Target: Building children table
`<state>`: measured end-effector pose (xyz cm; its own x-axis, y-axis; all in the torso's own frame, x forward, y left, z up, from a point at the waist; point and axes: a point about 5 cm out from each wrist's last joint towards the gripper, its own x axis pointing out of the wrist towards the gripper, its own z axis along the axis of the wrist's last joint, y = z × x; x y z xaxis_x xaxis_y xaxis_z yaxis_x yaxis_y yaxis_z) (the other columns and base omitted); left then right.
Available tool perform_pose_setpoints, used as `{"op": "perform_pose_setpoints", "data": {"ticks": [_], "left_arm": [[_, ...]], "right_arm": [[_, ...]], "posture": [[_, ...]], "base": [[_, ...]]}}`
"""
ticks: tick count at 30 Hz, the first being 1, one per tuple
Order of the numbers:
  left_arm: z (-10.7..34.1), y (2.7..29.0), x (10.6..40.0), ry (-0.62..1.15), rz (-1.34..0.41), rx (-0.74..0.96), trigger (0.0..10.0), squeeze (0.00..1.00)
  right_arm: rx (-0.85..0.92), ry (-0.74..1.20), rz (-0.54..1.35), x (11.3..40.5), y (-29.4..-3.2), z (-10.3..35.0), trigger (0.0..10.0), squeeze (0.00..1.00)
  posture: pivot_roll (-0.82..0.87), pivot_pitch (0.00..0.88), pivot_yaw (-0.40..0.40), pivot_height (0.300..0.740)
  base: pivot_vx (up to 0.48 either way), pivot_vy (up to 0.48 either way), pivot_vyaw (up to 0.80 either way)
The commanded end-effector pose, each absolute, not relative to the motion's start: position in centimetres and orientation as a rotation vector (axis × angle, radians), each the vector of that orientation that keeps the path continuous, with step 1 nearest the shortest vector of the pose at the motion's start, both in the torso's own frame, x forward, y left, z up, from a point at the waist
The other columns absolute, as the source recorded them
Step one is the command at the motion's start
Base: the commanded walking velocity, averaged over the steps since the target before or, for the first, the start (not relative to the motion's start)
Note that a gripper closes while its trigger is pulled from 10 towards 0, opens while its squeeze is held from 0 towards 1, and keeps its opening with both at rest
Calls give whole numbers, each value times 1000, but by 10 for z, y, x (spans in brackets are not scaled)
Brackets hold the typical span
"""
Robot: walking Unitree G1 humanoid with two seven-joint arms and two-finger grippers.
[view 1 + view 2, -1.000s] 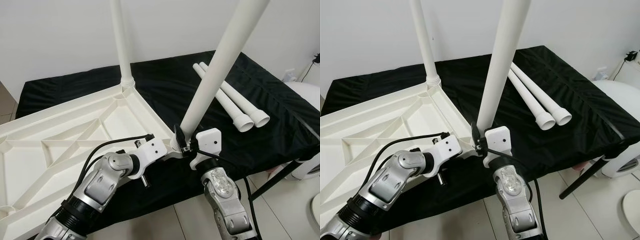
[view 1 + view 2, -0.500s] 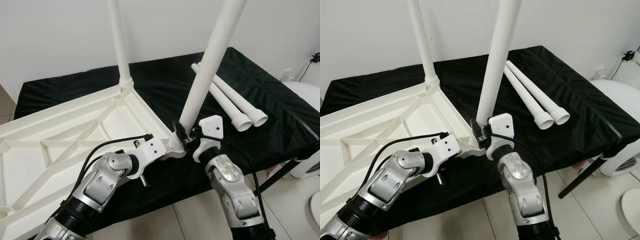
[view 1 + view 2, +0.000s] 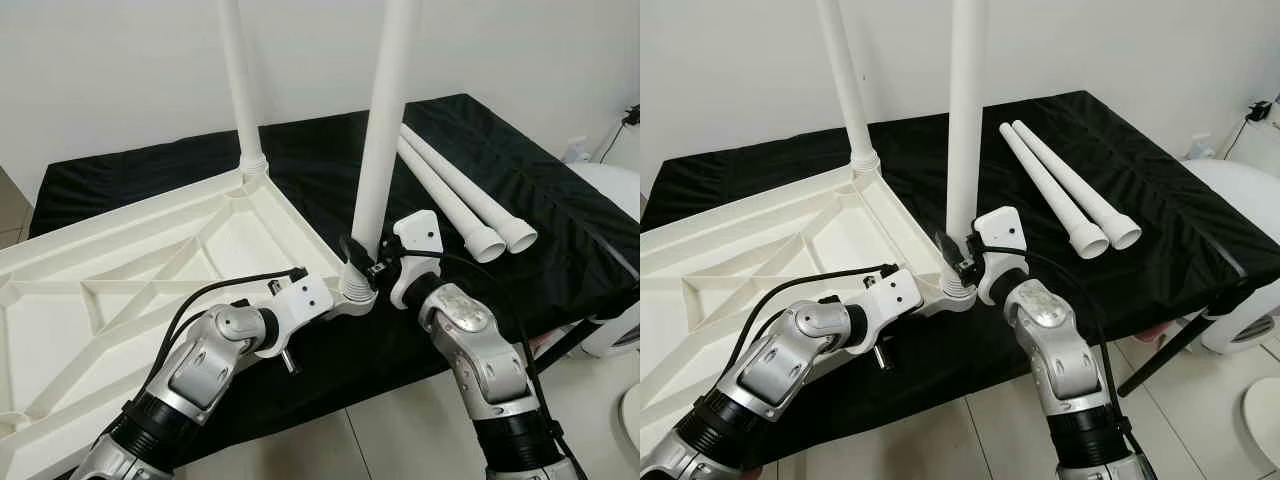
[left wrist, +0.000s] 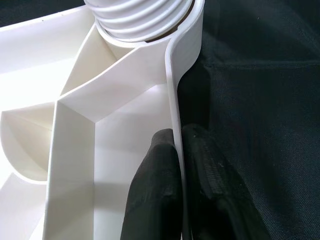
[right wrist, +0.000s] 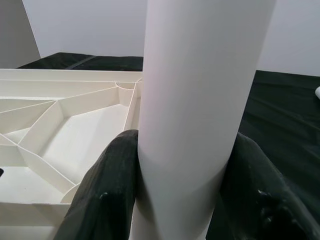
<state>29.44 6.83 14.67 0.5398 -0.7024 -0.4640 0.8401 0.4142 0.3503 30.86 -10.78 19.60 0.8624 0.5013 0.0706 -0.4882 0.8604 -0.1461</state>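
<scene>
— White plastic all of it, by the look: the table leg point(image 3: 380, 150) reads as a hollow tube, so light and stiff, but smooth and likely slippery under those black fingers.

— Where is it held?

— Low down, just above the ribbed collar. The right end effector point(image 5: 182, 165) is clamped on the leg, one finger either side. That seems the sensible spot to me; any higher and the tube would have leverage to twist out.

— And the big flat piece?

— The children's table top point(image 3: 130, 290) lies upside down, ribs facing up, on the black-draped tabletop point(image 3: 560, 230), with its near corner resting on the cloth. The left end effector point(image 4: 177, 165) is pinched shut on the thin rim wall just beside the corner socket point(image 4: 145, 20), steadying it. That rim looks thin and a bit flexible, so I'd judge it can bow if the leg is forced.

— Which way does the leg point?

— Long axis close to vertical, base in the near corner socket, free end up and out of sight. Another fitted leg point(image 3: 240, 90) stands upright at the far corner.

— Any left?

— Two spare legs point(image 3: 460, 200) lie side by side on the cloth, well apart from the work, open ends facing the front edge.
</scene>
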Motion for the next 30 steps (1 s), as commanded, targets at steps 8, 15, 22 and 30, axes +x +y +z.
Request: {"op": "perform_pose_setpoints", "data": {"ticks": [8,15,22,30], "left_arm": [[166,66,293,150,-949,596,10000,0],[166,66,293,149,-948,595,10000,0],[166,65,293,148,-954,594,10000,0],[166,65,293,147,-954,593,10000,0]], "right_arm": [[-197,70,511,296,-113,153,10000,0],[-212,75,535,284,-110,144,10000,0],[-184,111,457,276,-123,130,10000,0],[-169,125,414,273,-129,125,10000,0]], "posture": [[-105,121,30,740],[-112,125,30,740],[-113,127,33,740],[-119,120,35,740]], "base": [[0,0,0],[0,0,0],[0,0,0],[0,0,0]]}}
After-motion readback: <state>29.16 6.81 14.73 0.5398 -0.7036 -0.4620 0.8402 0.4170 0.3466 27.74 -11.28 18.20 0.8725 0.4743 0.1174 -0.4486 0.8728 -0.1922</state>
